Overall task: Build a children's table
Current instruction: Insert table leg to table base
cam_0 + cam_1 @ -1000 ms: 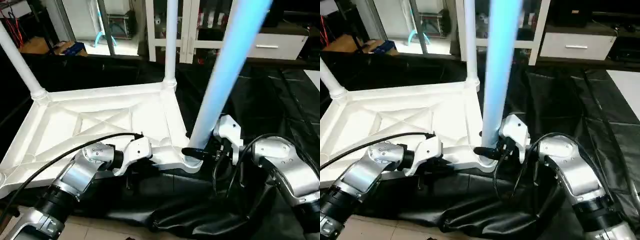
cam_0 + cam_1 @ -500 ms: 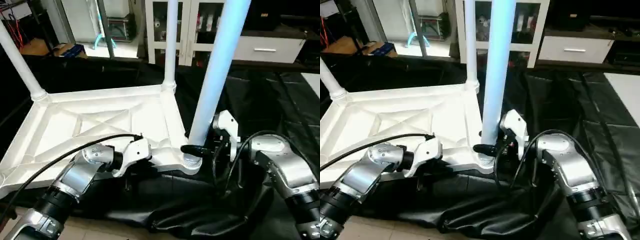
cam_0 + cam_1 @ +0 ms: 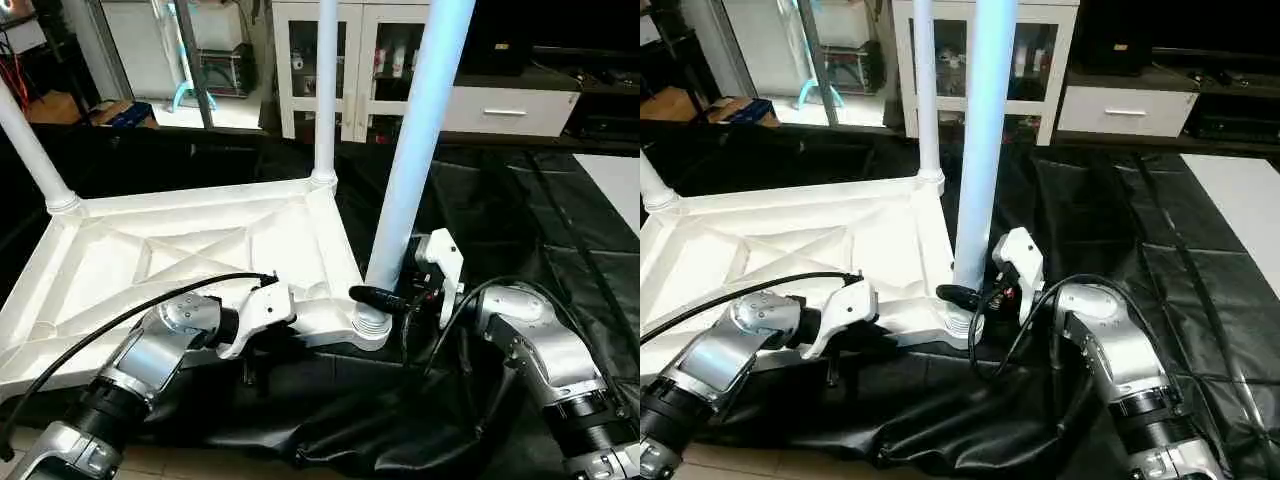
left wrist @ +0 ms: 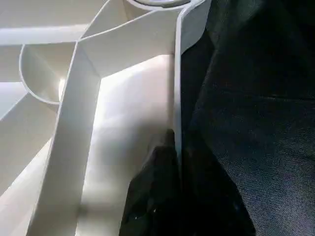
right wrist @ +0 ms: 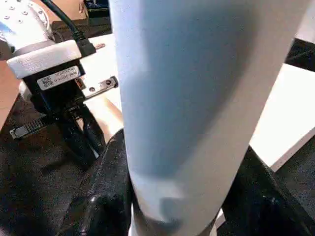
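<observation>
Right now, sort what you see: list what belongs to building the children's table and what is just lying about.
Belongs to the job:
- white plastic ribbed table top, upside down
- near white tube leg, in its corner socket, held by right gripper
- two far legs
- left gripper, pinching the top's edge

Lying about:
- black plastic sheet
- white glass-door cabinet
- white drawer unit

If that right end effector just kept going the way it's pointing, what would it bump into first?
Nothing new: the right end effector already straddles the near leg above its corner socket. Pushing on would press that leg, probably.

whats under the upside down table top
A black sheet spreads beneath the table top and bunches at its near edge. Whatever lies directly under the top's middle is covered.
</observation>
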